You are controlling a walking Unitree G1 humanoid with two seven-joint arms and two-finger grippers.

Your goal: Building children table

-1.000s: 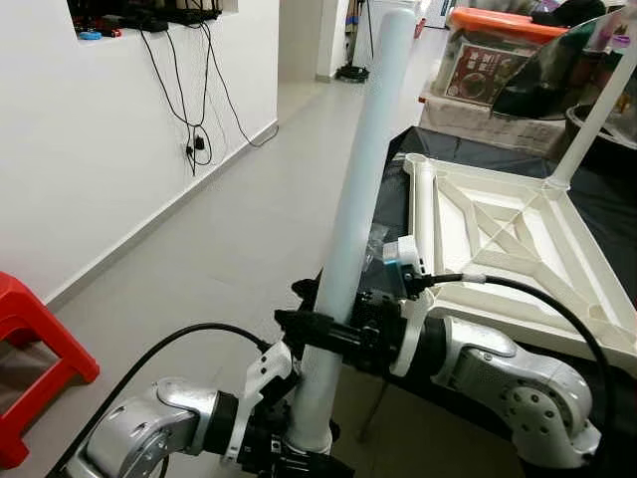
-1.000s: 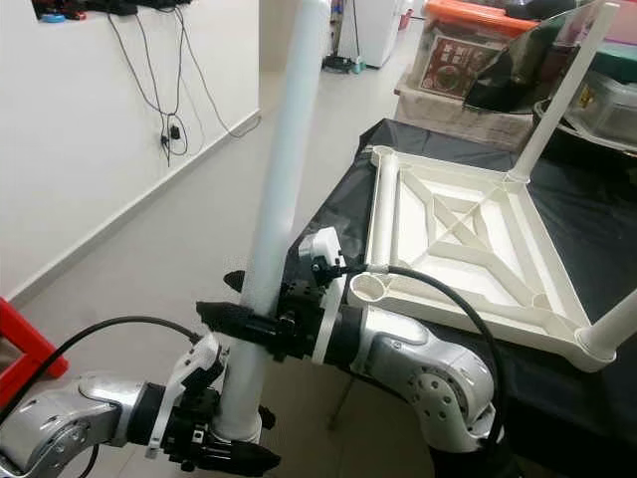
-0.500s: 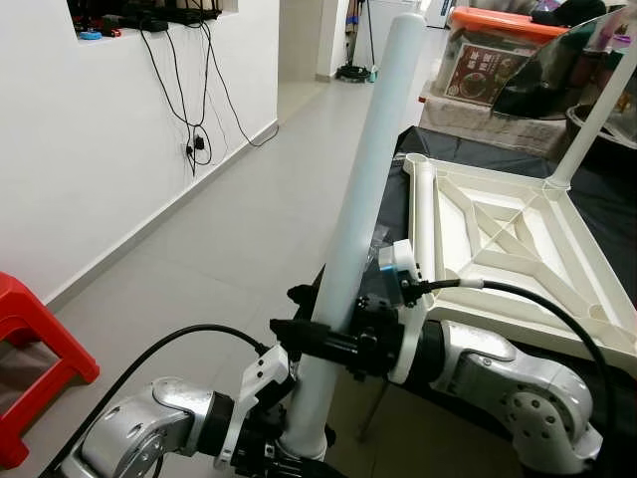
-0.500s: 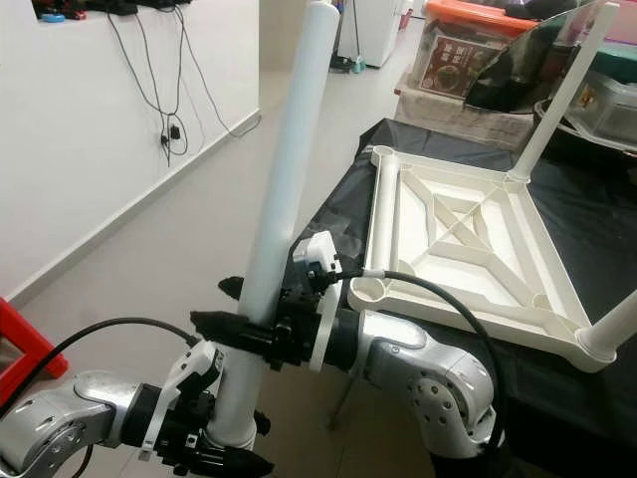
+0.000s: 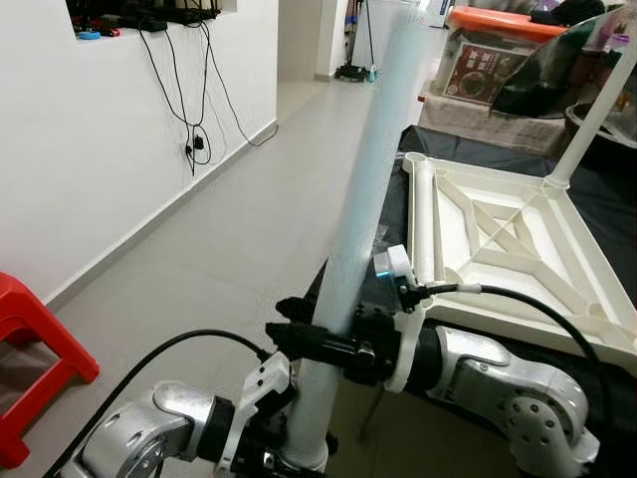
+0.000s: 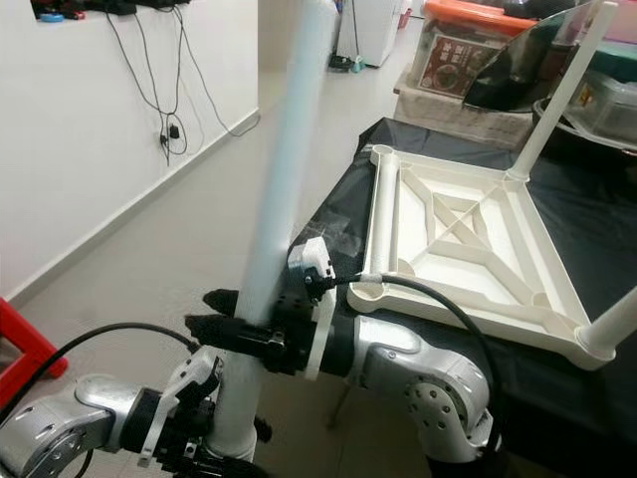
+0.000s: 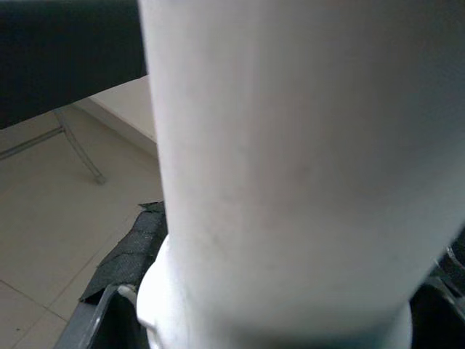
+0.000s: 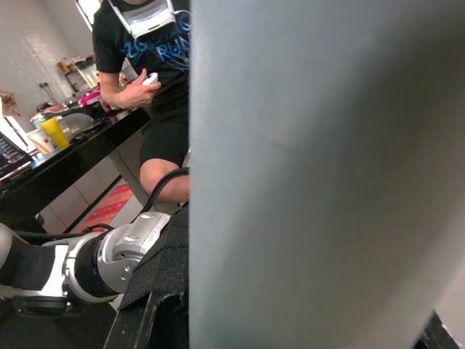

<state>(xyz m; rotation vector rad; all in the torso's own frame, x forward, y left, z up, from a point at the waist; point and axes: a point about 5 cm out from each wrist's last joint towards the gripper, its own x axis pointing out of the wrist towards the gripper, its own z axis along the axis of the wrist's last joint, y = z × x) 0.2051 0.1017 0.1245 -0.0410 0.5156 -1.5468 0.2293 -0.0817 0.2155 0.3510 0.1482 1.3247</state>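
Observation:
A long white table leg stands almost upright in front of me, its top leaning slightly right and blurred. My left gripper is shut on the leg's lower end. My right gripper is shut on it a little higher, reaching in from the right. Both wrist views show the leg up close. The white tabletop lies upside down on a black-covered table to the right. One leg stands fitted in its far corner, another at its near right corner.
A red stool stands on the floor at the left. Cables hang down the white wall. Storage boxes are stacked beyond the table. Open tiled floor runs ahead on the left. A seated person appears behind me in the right wrist view.
The held leg has shifted a little and its top is now blurred. My right gripper sits slightly further left. The tabletop has not moved.

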